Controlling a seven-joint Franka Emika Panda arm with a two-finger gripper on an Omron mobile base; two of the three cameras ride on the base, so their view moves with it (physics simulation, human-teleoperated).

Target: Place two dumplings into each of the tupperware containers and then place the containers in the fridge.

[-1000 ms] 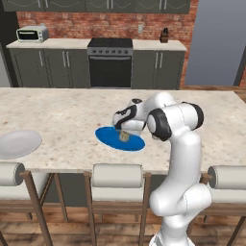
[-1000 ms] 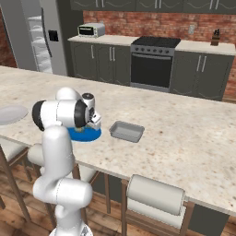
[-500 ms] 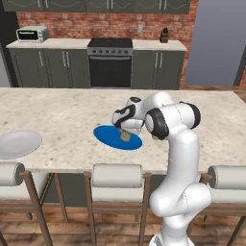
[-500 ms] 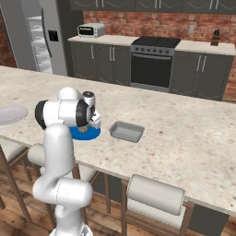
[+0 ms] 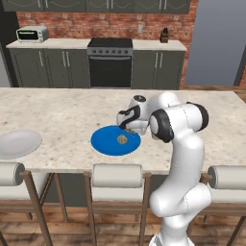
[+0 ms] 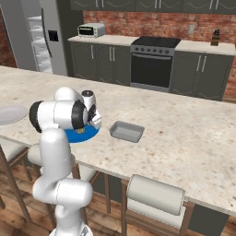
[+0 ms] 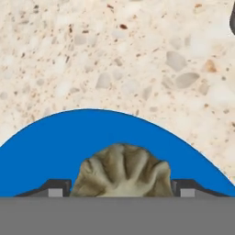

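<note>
On the island counter lies a blue plate point(image 5: 103, 144), and my gripper point(image 5: 129, 128) is low over its far right edge. In the hand view my gripper point(image 7: 119, 189) is shut on a brownish ridged dumpling point(image 7: 121, 172), with a dark fingertip point(image 7: 55, 188) pressed against each of its sides. The dumpling point(image 5: 122, 140) rests near the plate's middle. A shallow grey tupperware container point(image 6: 126, 131) sits on the counter just right of the blue plate point(image 6: 87, 134), apart from the gripper point(image 6: 92, 120). The fridge point(image 6: 39, 39) stands at the far left with a door open.
A white plate point(image 5: 18, 143) lies at the counter's left end. Padded stools point(image 5: 117, 176) line the near edge of the island. Behind it are the black oven point(image 5: 110, 67) and a toaster oven point(image 5: 32, 33) on the back counter.
The fingers have closed in on the dumpling on the plate. The arm has hardly moved.
</note>
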